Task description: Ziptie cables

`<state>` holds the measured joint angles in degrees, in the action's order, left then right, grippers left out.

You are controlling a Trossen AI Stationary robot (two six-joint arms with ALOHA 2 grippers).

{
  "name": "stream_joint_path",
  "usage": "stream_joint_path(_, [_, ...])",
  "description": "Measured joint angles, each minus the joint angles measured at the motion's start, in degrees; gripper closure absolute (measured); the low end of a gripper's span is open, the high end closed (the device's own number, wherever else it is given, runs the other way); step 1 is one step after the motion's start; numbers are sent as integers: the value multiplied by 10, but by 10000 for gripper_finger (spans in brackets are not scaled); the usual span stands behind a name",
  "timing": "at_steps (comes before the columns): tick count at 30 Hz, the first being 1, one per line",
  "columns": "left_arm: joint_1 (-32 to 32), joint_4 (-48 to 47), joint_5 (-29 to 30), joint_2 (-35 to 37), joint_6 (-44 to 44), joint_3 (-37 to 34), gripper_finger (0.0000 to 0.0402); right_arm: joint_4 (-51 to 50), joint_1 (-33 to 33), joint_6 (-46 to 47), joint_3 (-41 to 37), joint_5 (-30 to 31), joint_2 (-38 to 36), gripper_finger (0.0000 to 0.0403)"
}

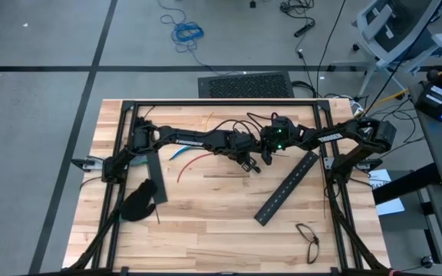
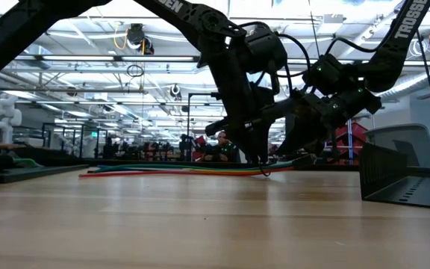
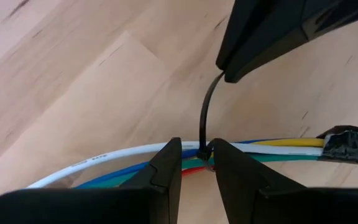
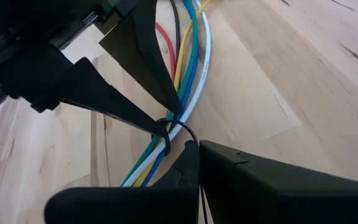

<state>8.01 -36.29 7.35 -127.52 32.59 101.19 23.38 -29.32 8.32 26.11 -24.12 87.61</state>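
Meeting point: both grippers come together over the table's middle, tips nearly touching.
Left gripper (image 3: 192,163): fingers set narrow, still open around the ziptie (image 3: 205,118) head right where it wraps the cables (image 3: 272,147).
Right gripper (image 4: 191,147): jaws fully closed on the ziptie's free tail, just beyond the left tips.
Cables: white, blue, green, yellow and red wires lie flat on the wooden table (image 1: 206,215), running out from under the left fingers along that arm's side.
Open room: bare wood lies wide on the near side of both grippers; the table's black frame rail (image 1: 221,102) runs behind them.
Nearby things: slotted black bar (image 1: 286,188) lies diagonally just beside the right gripper; a shorter bar (image 1: 156,178) and black glove (image 1: 138,202) sit below the left arm.
Farther off: eyeglasses (image 1: 308,236) rest near the front edge, well apart.
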Motion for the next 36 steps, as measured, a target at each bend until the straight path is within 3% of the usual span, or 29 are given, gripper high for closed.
stream_joint_path(5, [0,16,1,0,0,0,316,0,0,0,0,0,0,403])
stream_joint_path(13, [0,16,1,0,1,0,363,0,0,0,0,0,0,403])
stream_joint_path(36, [1,-1,10,0,1,1,378,0,0,-2,0,-3,0,403])
